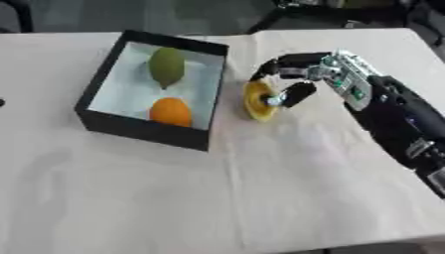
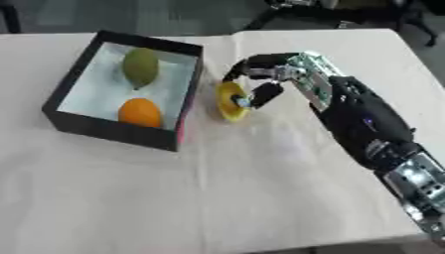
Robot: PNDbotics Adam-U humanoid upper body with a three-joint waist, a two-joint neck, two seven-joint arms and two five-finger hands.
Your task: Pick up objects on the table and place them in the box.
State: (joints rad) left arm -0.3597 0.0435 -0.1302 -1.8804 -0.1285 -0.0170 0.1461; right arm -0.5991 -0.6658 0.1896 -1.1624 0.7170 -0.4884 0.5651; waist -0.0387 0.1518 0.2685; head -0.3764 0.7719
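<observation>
Right hand curled round yellow object beside black box holding green fruit, orange fruit.

A pale beige cloth-covered desk fills the view; beyond it, at twelve o'clock, lies dim grey floor with dark furniture legs.

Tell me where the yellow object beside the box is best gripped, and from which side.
Grip the yellow object across its narrow width, coming from the right and above, as the right robot hand does now: the box wall blocks its left side, while its right side is open.
</observation>
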